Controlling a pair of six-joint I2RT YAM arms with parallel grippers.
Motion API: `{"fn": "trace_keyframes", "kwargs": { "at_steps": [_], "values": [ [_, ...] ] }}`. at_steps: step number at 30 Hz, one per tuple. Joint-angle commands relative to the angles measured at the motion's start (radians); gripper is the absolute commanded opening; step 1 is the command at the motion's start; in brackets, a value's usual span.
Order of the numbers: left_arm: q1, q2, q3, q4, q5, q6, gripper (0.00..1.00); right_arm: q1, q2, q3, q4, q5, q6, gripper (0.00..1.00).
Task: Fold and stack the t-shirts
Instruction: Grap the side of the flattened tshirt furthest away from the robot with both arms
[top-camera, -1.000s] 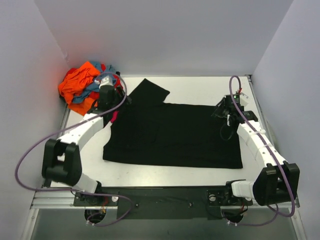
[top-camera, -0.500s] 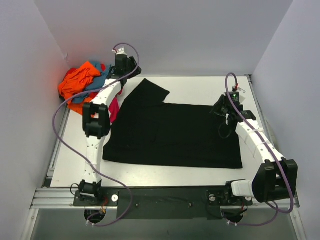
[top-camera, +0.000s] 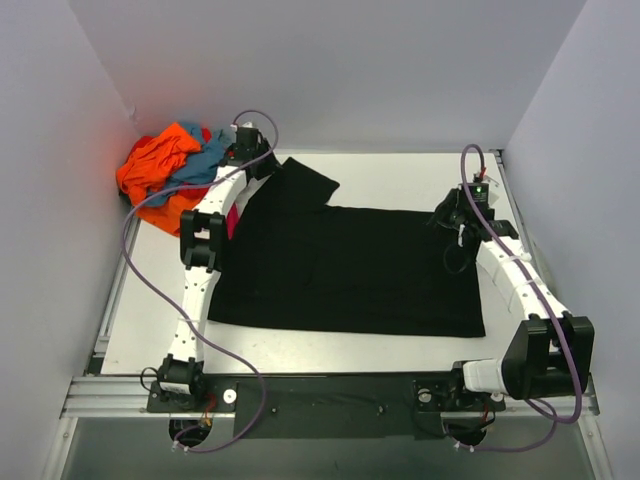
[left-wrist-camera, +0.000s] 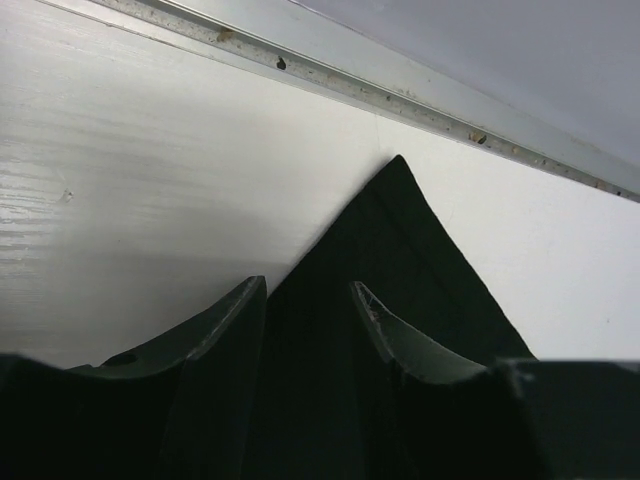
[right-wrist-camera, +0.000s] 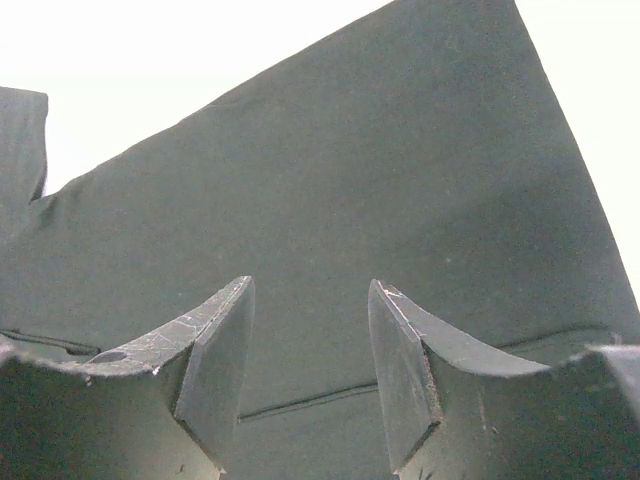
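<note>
A black t-shirt (top-camera: 350, 270) lies spread flat on the white table (top-camera: 400, 175), with one sleeve (top-camera: 305, 180) pointing to the back left. My left gripper (top-camera: 262, 168) is at the back edge of that sleeve. In the left wrist view it (left-wrist-camera: 308, 290) is open, its fingers at the sleeve's edge, the pointed corner (left-wrist-camera: 400, 220) beyond them. My right gripper (top-camera: 446, 216) is over the shirt's back right corner. In the right wrist view it (right-wrist-camera: 312, 290) is open and well above the black cloth (right-wrist-camera: 350, 180), with a seam (right-wrist-camera: 310, 400) between the fingers.
A pile of orange, blue and red clothes (top-camera: 165, 170) lies in the back left corner, just left of my left arm. Grey walls close the table at the back and sides. A metal rail (left-wrist-camera: 400, 80) runs along the table's back edge.
My left arm has stretched from the shirt's left edge out to the back, then come down at the sleeve. My right gripper has shifted slightly toward the back.
</note>
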Motion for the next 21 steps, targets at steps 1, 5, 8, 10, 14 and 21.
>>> {"fn": "trace_keyframes", "kwargs": {
  "at_steps": [1,5,8,10,14,21],
  "values": [
    [0.007,0.033,0.037,0.007,0.06,-0.033,0.47,-0.023,0.002,-0.008,0.004,-0.019,0.002,0.45],
    [0.006,0.042,0.037,0.057,0.102,-0.039,0.43,-0.066,0.069,0.042,-0.033,-0.08,0.016,0.45],
    [0.009,0.064,0.047,0.062,0.131,-0.062,0.43,-0.101,0.119,0.076,-0.057,-0.111,0.019,0.45],
    [0.012,0.075,0.054,0.059,0.152,-0.078,0.41,-0.109,0.146,0.097,-0.067,-0.119,0.019,0.45],
    [0.012,0.087,0.059,0.063,0.185,-0.084,0.28,-0.129,0.208,0.133,-0.093,-0.128,0.019,0.45],
    [0.036,0.041,-0.022,0.243,0.235,-0.098,0.0,-0.208,0.347,0.271,-0.175,-0.126,0.01,0.44]
  ]
}}
